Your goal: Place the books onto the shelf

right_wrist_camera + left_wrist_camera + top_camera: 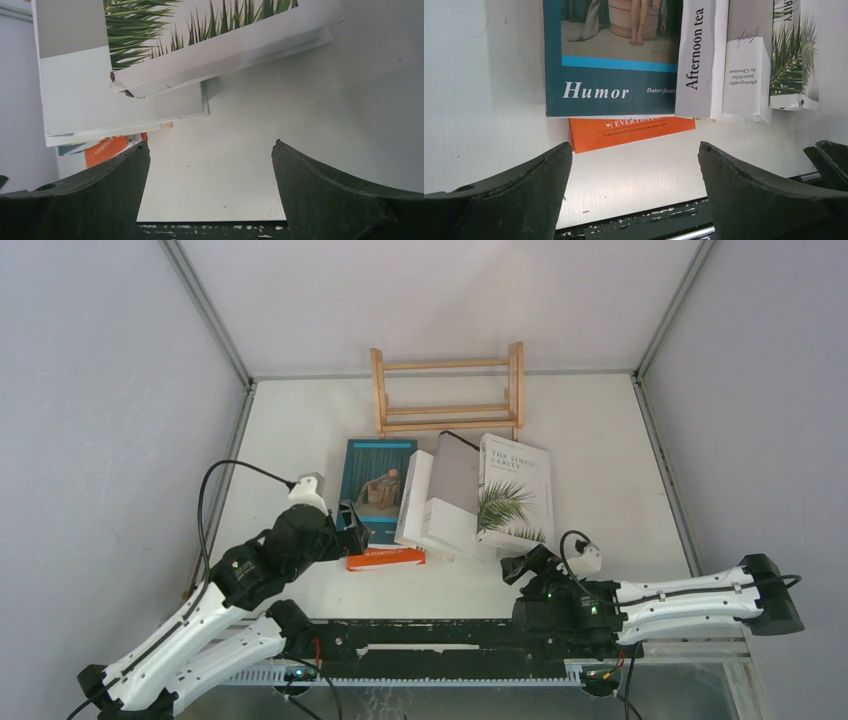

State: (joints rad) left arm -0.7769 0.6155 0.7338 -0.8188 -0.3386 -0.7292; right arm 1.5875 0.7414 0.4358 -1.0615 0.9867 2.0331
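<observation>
The books lie overlapping in a pile at mid-table. From left to right they are the teal "Humor" book (378, 485) (609, 75), a white "Afternoon tea" book (414, 498) (701, 55), a grey-and-white book (455, 480) (95, 90) and the palm-leaf book (515, 490) (210, 35). An orange book (386, 558) (631, 131) pokes out under the teal one's near edge. The empty light-wood shelf (450, 424) stands behind the pile. My left gripper (352, 528) (635, 155) hangs open just short of the orange book. My right gripper (515, 568) (210, 150) is open near the palm-leaf book's near corner, holding nothing.
Grey enclosure walls (100, 390) close in the white table (600, 460) on the left, right and back. A black rail (450, 640) carrying the arm bases runs along the near edge. A cable (225, 475) loops up from the left wrist.
</observation>
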